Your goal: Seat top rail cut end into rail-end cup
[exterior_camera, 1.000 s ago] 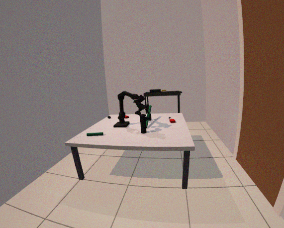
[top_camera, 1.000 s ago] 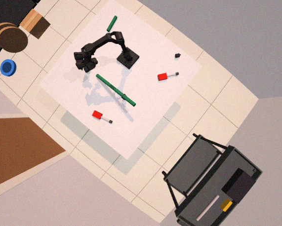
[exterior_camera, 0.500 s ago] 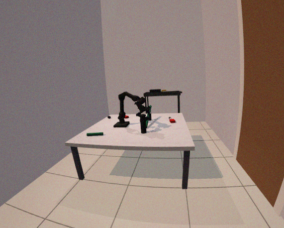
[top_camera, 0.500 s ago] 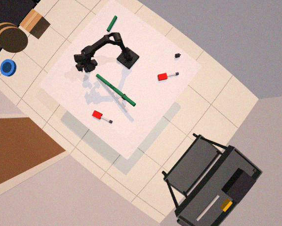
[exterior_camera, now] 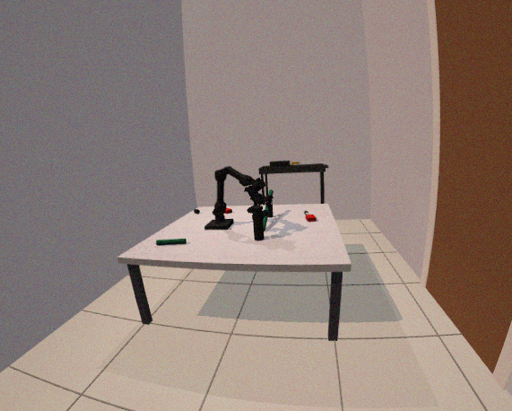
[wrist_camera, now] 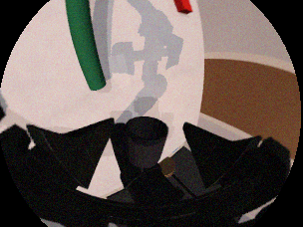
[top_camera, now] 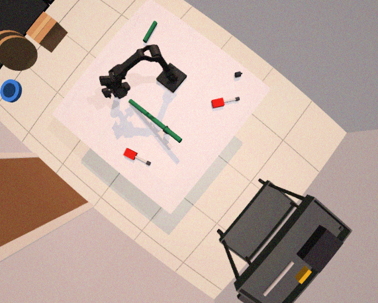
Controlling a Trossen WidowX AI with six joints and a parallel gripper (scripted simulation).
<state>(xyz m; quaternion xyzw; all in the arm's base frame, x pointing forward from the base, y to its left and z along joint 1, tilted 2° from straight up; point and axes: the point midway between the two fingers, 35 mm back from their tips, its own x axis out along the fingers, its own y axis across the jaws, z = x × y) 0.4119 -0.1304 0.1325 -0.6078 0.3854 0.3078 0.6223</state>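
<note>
The green rail passes through the loop cap. It slopes down to its cut end, which is low over the table, short of the big post and outside any cup. The black big post stands upright. A dark hollow cup, apparently the rail-end cup, shows its open mouth between my fingertips in the wrist view. My gripper is open and empty, close by the post's top, and does not touch the rail. The band is mostly hidden; whether a finger touches the cup cannot be told.
A short green rod lies behind the arm base. Two red-handled tools and a small black part lie on the white table. The rail's raised far end crosses the middle.
</note>
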